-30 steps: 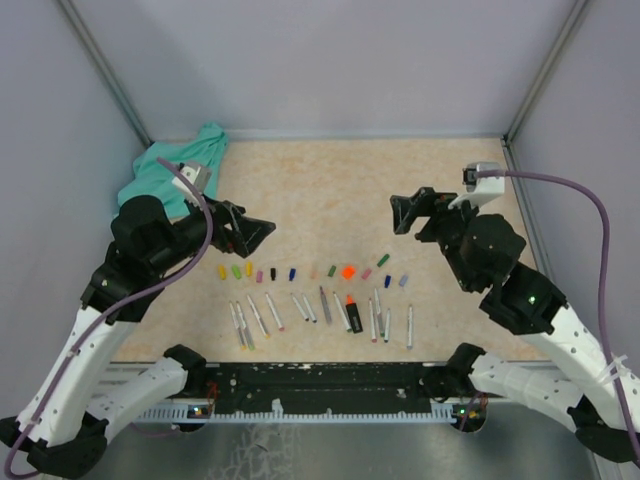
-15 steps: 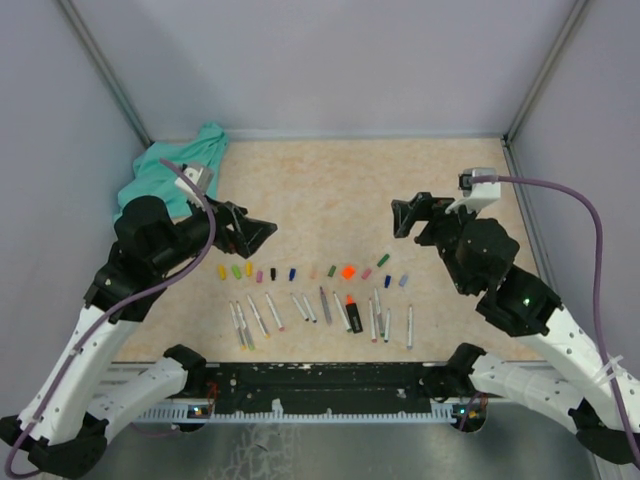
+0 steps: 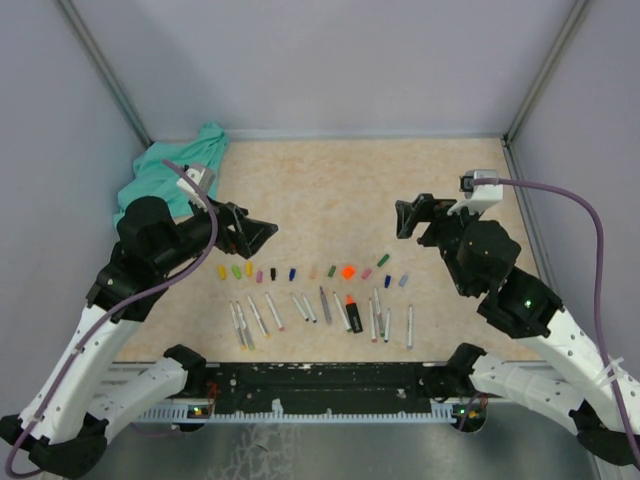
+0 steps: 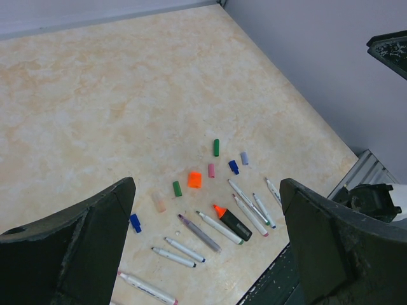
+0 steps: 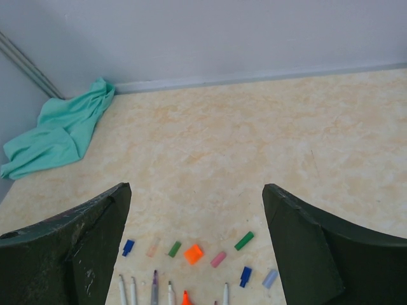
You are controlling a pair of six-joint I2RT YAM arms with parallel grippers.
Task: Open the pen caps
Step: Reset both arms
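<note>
The pen caps lie off their pens in a loose row across the table's middle: a yellow cap [image 3: 222, 271] at the left end, the larger orange cap [image 3: 347, 271] [image 4: 194, 179] [image 5: 194, 253] near the centre, a green cap [image 3: 383, 260] [image 5: 244, 240] and a lavender cap [image 3: 403, 281] at the right. In front of them several uncapped pen barrels [image 3: 272, 311] [image 4: 219, 227] lie side by side, along with a black highlighter with an orange tip [image 3: 353, 314] [image 4: 232, 220]. My left gripper [image 3: 262, 235] [image 4: 206, 190] hovers open above the row's left part. My right gripper [image 3: 400, 218] [image 5: 196, 187] hovers open behind its right part. Neither holds anything.
A teal cloth [image 3: 165, 175] [image 5: 57, 133] is bunched in the back left corner. Grey walls close in the table on the left, back and right. A black rail [image 3: 320, 380] runs along the near edge between the arm bases.
The right arm has moved only very slightly; the left arm has barely shifted. Caps and pens lie where they were.
</note>
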